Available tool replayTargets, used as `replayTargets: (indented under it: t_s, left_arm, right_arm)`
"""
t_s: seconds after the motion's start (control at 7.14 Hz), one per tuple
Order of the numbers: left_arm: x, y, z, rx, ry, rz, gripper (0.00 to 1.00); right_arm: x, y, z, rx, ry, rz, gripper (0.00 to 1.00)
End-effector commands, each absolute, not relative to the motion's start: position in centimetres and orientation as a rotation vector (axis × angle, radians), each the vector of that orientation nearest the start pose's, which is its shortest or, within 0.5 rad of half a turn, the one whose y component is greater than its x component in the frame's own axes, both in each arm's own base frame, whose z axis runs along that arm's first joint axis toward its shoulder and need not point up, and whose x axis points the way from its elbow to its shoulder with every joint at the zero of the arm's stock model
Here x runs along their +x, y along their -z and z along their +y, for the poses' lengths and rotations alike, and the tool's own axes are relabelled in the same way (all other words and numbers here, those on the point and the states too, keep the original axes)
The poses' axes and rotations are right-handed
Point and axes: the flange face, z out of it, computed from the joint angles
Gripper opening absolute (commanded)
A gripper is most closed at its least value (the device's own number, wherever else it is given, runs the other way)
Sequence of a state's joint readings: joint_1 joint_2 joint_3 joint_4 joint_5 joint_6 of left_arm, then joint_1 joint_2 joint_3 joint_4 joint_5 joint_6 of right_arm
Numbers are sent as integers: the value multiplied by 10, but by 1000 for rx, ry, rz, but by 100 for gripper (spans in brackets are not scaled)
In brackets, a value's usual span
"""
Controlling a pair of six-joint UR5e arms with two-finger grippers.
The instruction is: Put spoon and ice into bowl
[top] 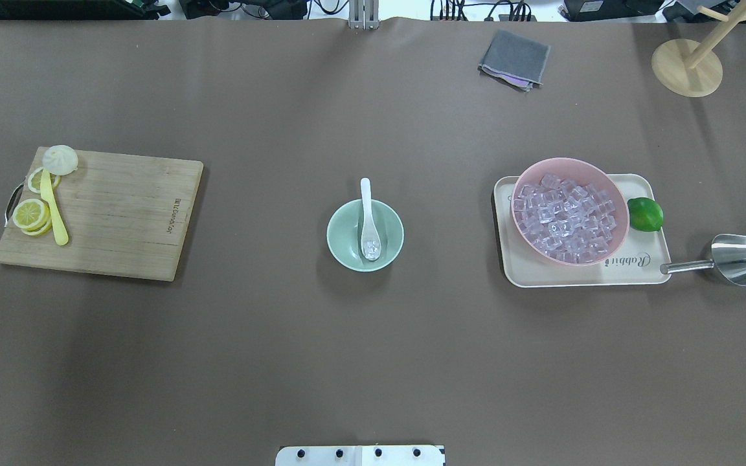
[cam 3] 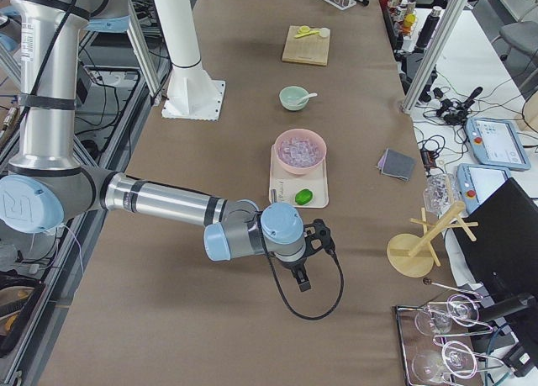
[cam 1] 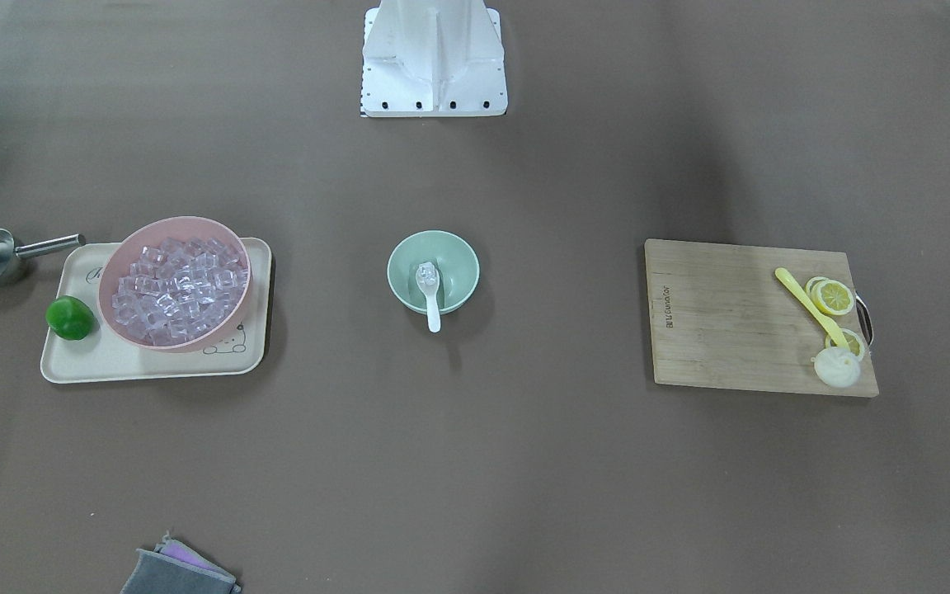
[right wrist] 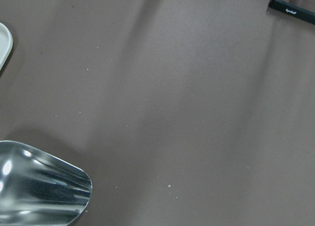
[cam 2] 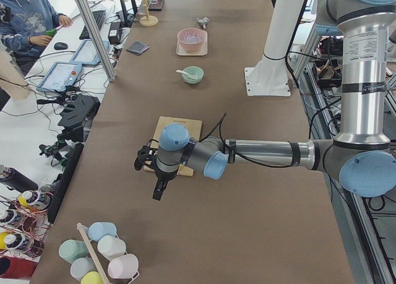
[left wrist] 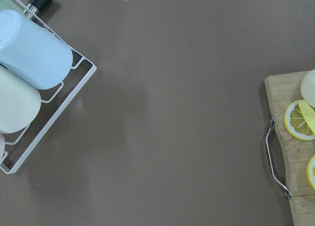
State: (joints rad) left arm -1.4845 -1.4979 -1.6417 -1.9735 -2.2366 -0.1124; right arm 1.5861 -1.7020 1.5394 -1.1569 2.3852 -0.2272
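Found mint-green bowl point(top: 346, 234) at the middle of the counter point(top: 373, 362), midway between its left and right ends. Noted white soup spoon point(top: 366, 213) lying inside it, scoop down on the bowl's floor, handle leaning over the rim toward the far edge. Recorded clear ice cube point(top: 371, 247) sitting in the spoon's scoop.

Toward the right end: observed pink bowl point(top: 571, 162) heaped with like cubes, standing on a cream tray point(top: 635, 272), with a lime point(top: 645, 214) on the tray just beside it. Logged steel scoop point(top: 741, 259) on the counter, handle tip at the tray's corner nearest the robot's edge.

Toward the left end: logged wooden cutting board point(top: 120, 213) carrying lemon slices point(top: 30, 214) and a yellow utensil point(top: 54, 217).

Seen left claw point(cam 2: 159, 190) hanging over the left end, beyond the board, fingers pointing down; cannot tell whether released or clenched. Seen right claw point(cam 3: 303, 281) hanging over the right end, past the tray; likewise cannot tell.
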Motion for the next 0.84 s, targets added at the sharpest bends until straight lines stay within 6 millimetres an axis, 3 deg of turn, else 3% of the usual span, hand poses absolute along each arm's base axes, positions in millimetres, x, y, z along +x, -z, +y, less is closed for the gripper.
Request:
replayTargets:
  t_s: [0.0,0.7]
  left_arm:
    - [-29,-621,-488,319,-109,692,98]
    - [-30,-616,-488,330,-111,692,98]
  right_arm:
    - [68,-688,-443,336,302,-778,100]
    - [68,-689,-442,333,299,-779,100]
